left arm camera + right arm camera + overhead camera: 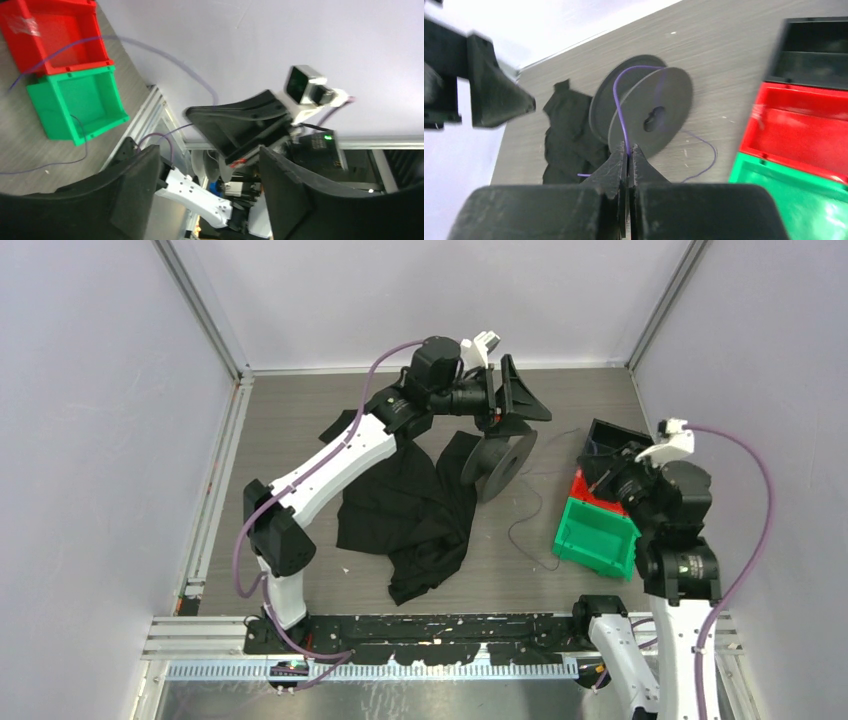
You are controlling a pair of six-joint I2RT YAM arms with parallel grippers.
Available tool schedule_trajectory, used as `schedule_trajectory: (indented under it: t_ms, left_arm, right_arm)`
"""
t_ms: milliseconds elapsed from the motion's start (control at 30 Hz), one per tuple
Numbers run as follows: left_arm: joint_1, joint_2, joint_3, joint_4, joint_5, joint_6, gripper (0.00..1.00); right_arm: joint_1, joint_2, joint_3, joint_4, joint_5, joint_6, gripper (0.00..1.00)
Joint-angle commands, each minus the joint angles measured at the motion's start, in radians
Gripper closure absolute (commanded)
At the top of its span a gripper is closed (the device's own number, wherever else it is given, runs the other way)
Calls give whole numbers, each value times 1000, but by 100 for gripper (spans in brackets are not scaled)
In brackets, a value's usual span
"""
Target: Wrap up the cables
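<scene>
My right gripper (628, 152) is pinched tight on the thin purple cable (616, 95), which loops up over the grey spool (650, 112) just beyond. Past the spool, my left gripper (207, 170) gapes empty. Winding is the step in hand, I judge; next I carry the wire round the core, kept taut.

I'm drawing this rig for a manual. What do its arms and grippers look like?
The left arm and right arm have white shells with black joints; a purple hose loops along each. The left gripper and right gripper are matte black with wedge-shaped jaws. A small white camera sits on each wrist.
</scene>
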Motion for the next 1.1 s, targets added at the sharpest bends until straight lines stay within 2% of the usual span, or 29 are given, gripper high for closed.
schedule_trajectory:
  t_ms: [0, 67, 200, 367, 500, 567, 700, 833, 1067]
  left_arm:
    - [26, 4, 65, -111, -18, 115, 20]
    - [42, -21, 67, -150, -37, 177, 15]
    - [78, -93, 47, -241, -105, 331, 14]
    - [103, -184, -49, -322, -301, 564, 11]
    - [123, -217, -118, -342, -378, 700, 1]
    - [125, -217, -135, -357, -396, 773, 0]
    - [127, -195, -142, -387, -398, 862, 0]
    - [127, -177, -177, -362, -365, 907, 0]
    - [127, -85, -169, -342, -253, 969, 4]
  right_arm:
    - [4, 93, 238, -305, 297, 51, 100]
    - [4, 135, 319, -361, 355, 69, 100]
    - [4, 239, 456, -419, 408, 172, 100]
    - [8, 391, 421, -253, 157, 289, 100]
    - [105, 509, 384, -132, 201, 306, 100]
    - [156, 558, 368, -45, 223, 313, 100]
    - [248, 673, 388, 13, 295, 297, 100]
    - [272, 751, 406, 38, 300, 314, 100]
    - [294, 802, 420, 76, 307, 193, 100]
